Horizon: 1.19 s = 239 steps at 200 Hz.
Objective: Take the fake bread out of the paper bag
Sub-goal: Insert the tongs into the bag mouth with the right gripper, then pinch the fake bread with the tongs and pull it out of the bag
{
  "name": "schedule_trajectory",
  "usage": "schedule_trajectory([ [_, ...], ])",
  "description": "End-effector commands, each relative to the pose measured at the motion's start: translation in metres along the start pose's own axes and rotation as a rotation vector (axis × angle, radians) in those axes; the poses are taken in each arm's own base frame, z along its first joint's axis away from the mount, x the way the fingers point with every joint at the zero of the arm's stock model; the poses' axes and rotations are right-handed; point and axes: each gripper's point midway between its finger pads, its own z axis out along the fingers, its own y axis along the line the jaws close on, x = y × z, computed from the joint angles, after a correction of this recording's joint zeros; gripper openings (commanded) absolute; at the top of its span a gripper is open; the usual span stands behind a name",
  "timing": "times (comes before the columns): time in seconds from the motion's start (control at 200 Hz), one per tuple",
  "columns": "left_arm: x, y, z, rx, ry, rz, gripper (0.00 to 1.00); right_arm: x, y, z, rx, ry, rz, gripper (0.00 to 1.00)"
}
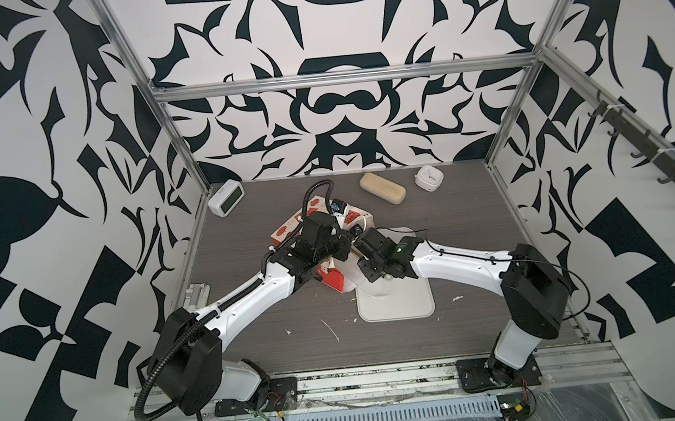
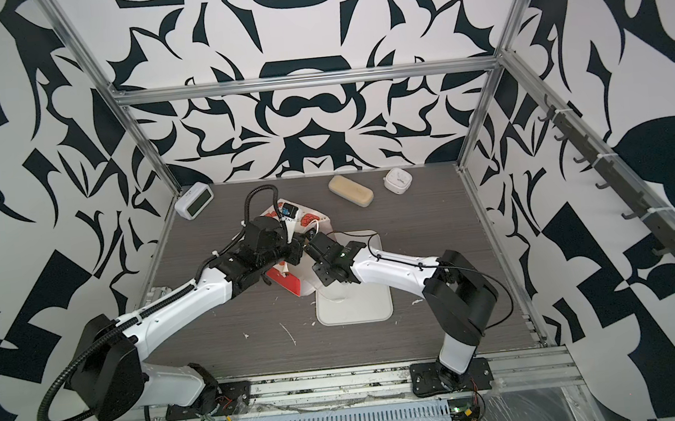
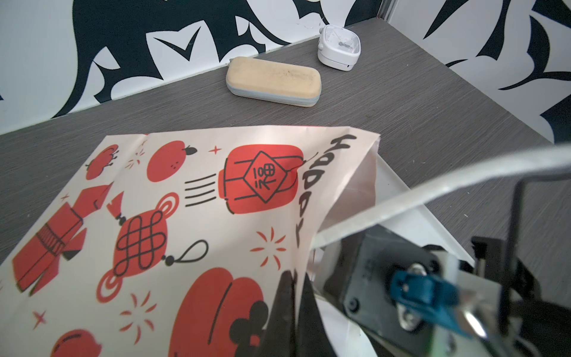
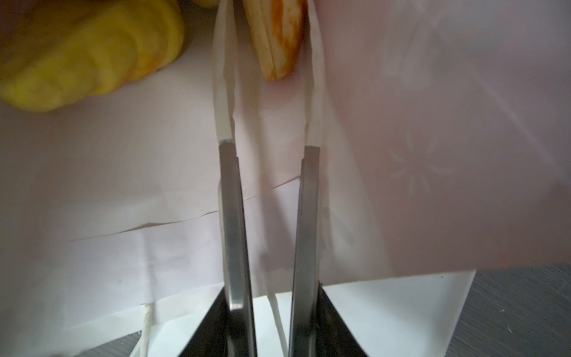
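Note:
The paper bag [image 3: 185, 216], white with red motifs, lies tipped on the table with its mouth towards the right arm; both top views show it under the two wrists [image 1: 287, 230] [image 2: 311, 218]. My left gripper [image 3: 295, 275] is shut on the bag's upper rim and holds the mouth up. My right gripper [image 4: 268, 9] reaches inside the bag. Its white-tipped fingers [image 4: 224, 92] sit close on both sides of a golden-brown piece of fake bread [image 4: 278, 46]. A yellow striped croissant [image 4: 92, 52] lies deeper in the bag beside it.
A flat white tray [image 1: 398, 306] lies under and in front of the bag's mouth. A beige oblong block [image 1: 382, 188], a small white clock [image 1: 429, 177] and a white digital clock [image 1: 226, 198] stand along the back edge. A white cord handle [image 3: 432, 191] arches over the right wrist.

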Motion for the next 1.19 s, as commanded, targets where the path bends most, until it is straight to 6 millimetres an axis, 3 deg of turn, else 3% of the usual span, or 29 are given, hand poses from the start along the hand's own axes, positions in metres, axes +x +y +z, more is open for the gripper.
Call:
schedule_trajectory([
  [0.0,-0.019,-0.006,0.000,0.029,-0.068,-0.023,0.00,-0.030,0.001,-0.010,-0.010,-0.078,0.042,0.38],
  [0.23,-0.018,-0.002,0.002,0.004,-0.070,-0.032,0.00,-0.033,0.005,-0.022,-0.042,-0.089,0.043,0.18],
  [0.33,-0.019,0.003,0.004,-0.023,-0.077,-0.041,0.00,-0.033,0.005,-0.033,-0.067,-0.096,0.045,0.15],
  [0.82,-0.031,0.017,0.011,-0.112,-0.101,-0.051,0.00,-0.005,0.007,-0.077,-0.175,-0.057,0.094,0.12],
  [1.19,-0.030,0.023,0.018,-0.147,-0.086,-0.049,0.00,0.017,0.006,-0.085,-0.198,0.006,0.110,0.10],
])
